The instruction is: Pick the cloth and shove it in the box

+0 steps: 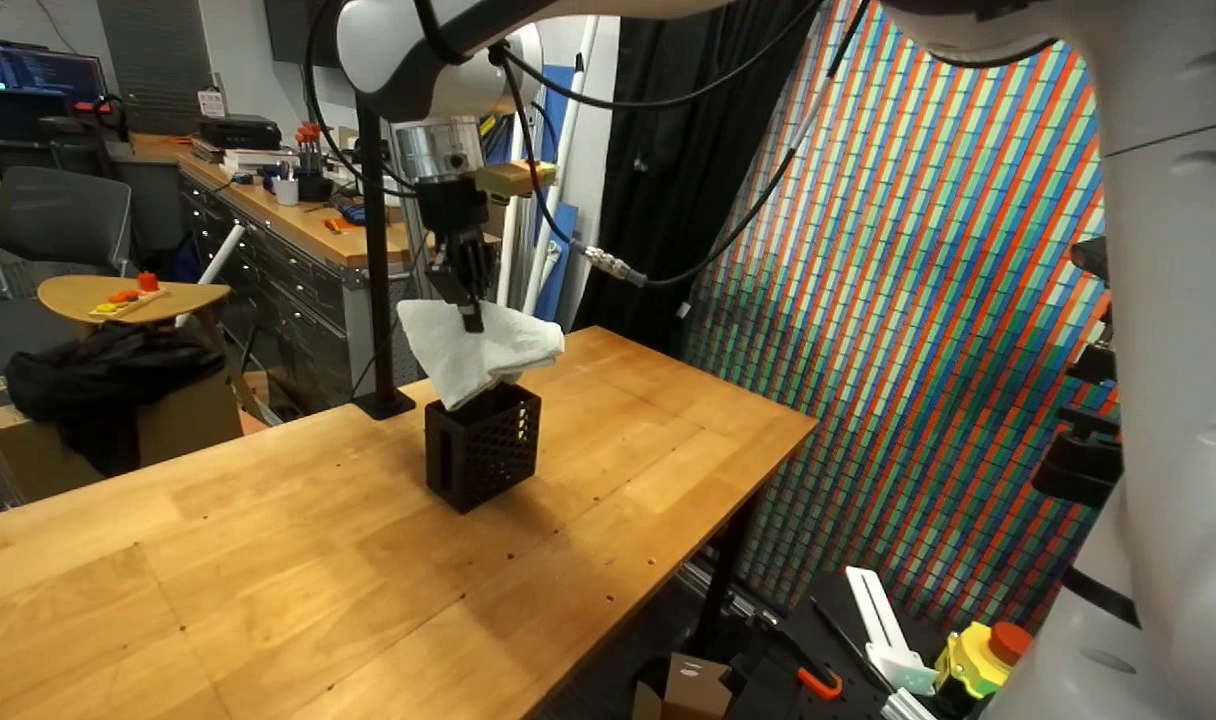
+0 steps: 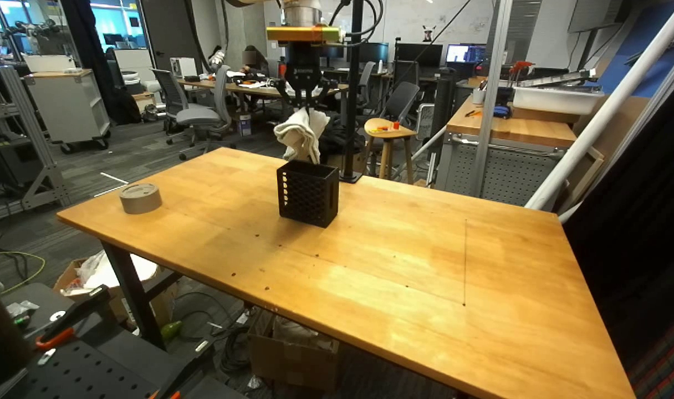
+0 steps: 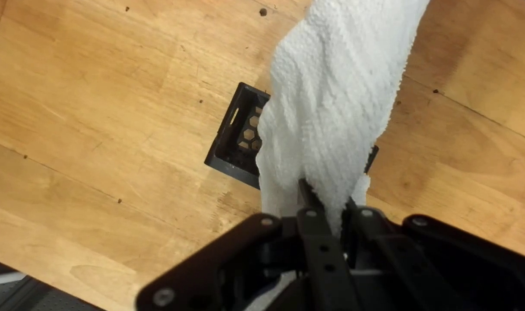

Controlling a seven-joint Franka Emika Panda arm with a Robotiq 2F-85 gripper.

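A white cloth hangs bunched from my gripper, seen in both exterior views (image 1: 443, 350) (image 2: 299, 137) and in the wrist view (image 3: 331, 86). The gripper (image 1: 474, 318) is shut on the cloth, pinching a fold between its fingertips (image 3: 327, 192). A black open-topped box with perforated walls (image 1: 483, 455) stands upright on the table, directly below the cloth; it also shows in an exterior view (image 2: 306, 197). In the wrist view the cloth covers much of the box's opening, leaving one end of its rim (image 3: 232, 170) visible. The cloth's lowest part is at the rim's height; I cannot tell if it touches.
The box stands on a wooden table (image 1: 268, 560). A black pole (image 1: 376, 250) rises from the table's edge close to the box. A grey-brown tape roll (image 2: 141, 198) lies near a table corner. A cable (image 1: 708, 275) loops beside the arm.
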